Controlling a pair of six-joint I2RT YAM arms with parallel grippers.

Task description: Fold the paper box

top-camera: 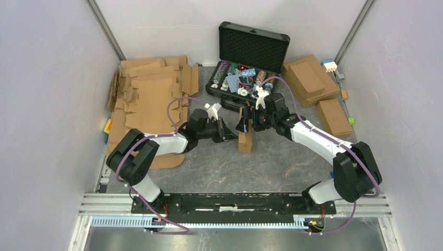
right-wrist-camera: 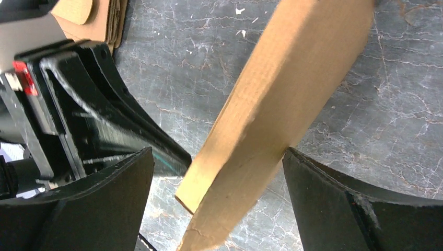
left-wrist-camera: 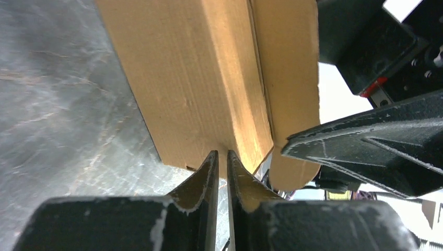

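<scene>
In the top view only the lower part of the paper box (top-camera: 245,141) shows in full. Its upper part is partly hidden behind the right end effector (top-camera: 244,124), so the contact points cannot be made out there. In the left wrist view the box runs off the top edge, and its near edge disappears between the pinched fingers (left-wrist-camera: 208,172). The right wrist view cuts it off at top and bottom. Behind the box, the black case (top-camera: 254,48) holds poker chips and playing cards.

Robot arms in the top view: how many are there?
2. The left arm reaches in from lower left, the right arm from lower right; none seems hidden.
</scene>
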